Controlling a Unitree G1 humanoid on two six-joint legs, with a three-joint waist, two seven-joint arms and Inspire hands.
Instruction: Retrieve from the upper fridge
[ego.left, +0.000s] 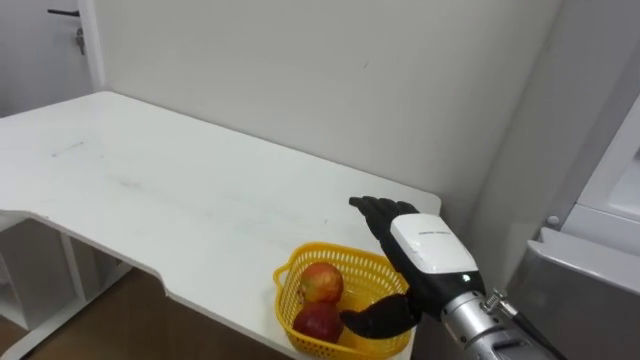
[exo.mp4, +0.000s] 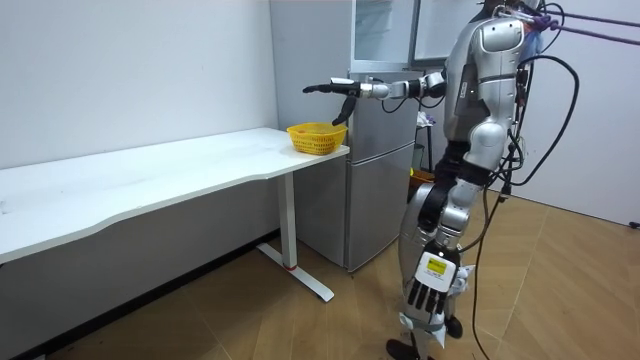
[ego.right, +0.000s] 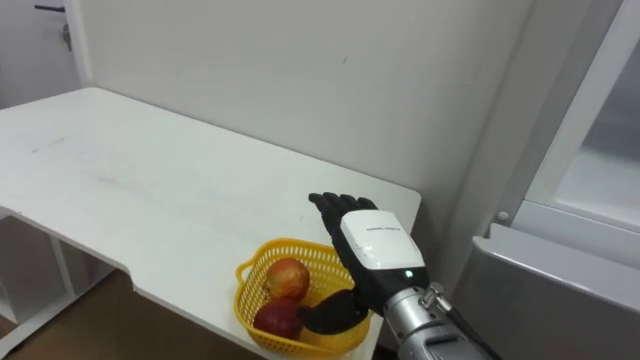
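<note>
Right hand (ego.left: 430, 252) spread wide above yellow basket (ego.left: 345, 254), two apples (ego.left: 321, 283) inside, near right corner of table (ego.left: 150, 180), fridge (ego.left: 585, 300) at right, left hand (exo.mp4: 430, 293) hanging loose

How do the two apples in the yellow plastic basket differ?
The paler apple is red mixed with yellow; the darker apple is deep red. The paler apple lies farther back and shows almost whole; the darker apple lies nearer, partly hidden by the rim of the yellow plastic basket. The thumb of the open right hand is beside the darker apple, not the paler apple. Both are round, similar in size.
</note>
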